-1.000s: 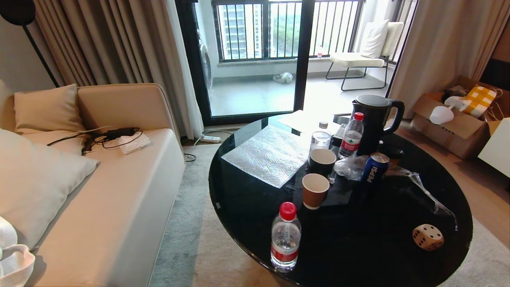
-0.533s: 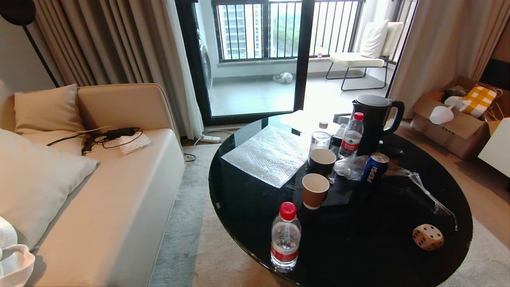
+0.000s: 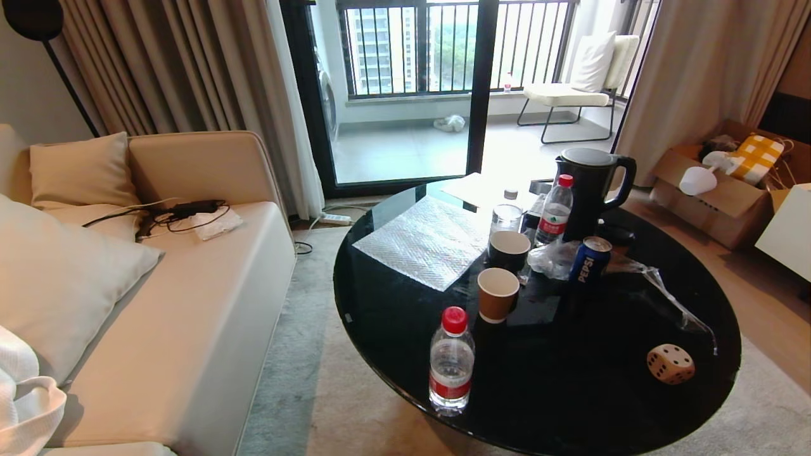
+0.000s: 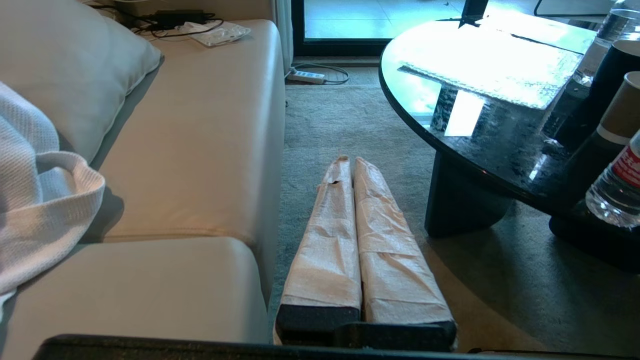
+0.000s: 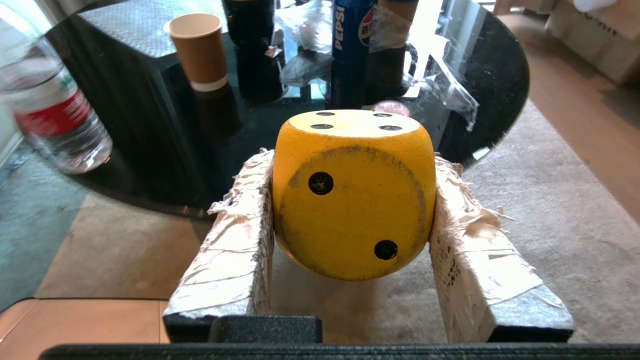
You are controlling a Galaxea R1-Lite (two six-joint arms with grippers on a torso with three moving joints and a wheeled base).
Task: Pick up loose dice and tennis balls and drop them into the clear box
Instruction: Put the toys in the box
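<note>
Whole head view shifting a little against the picture one second before: bench [image 3: 380,329] and sofa [image 3: 209,304] sitting slightly higher, so camera moving, things on the bench keeping their places.

Standing on the black round bench: water bottle [image 3: 451,366] near the front edge, brown paper cup [image 3: 497,294] behind it, dark cup [image 3: 509,251], Pepsi can [image 3: 589,259], black kettle [image 3: 589,183], bubble wrap sheet [image 3: 426,242], crumpled clear plastic [image 3: 665,288].

Lying alone near the right front edge of the bench: tan die [image 3: 670,363], rounded, dark pips.

Clamping in the right pincer [image 5: 353,200], before the bench edge above the carpet: yellow die [image 5: 353,192], worn, two pips facing the camera.

Hanging high between sofa and bench: left pincer [image 4: 351,165], fingers pressed together, nothing between.
</note>
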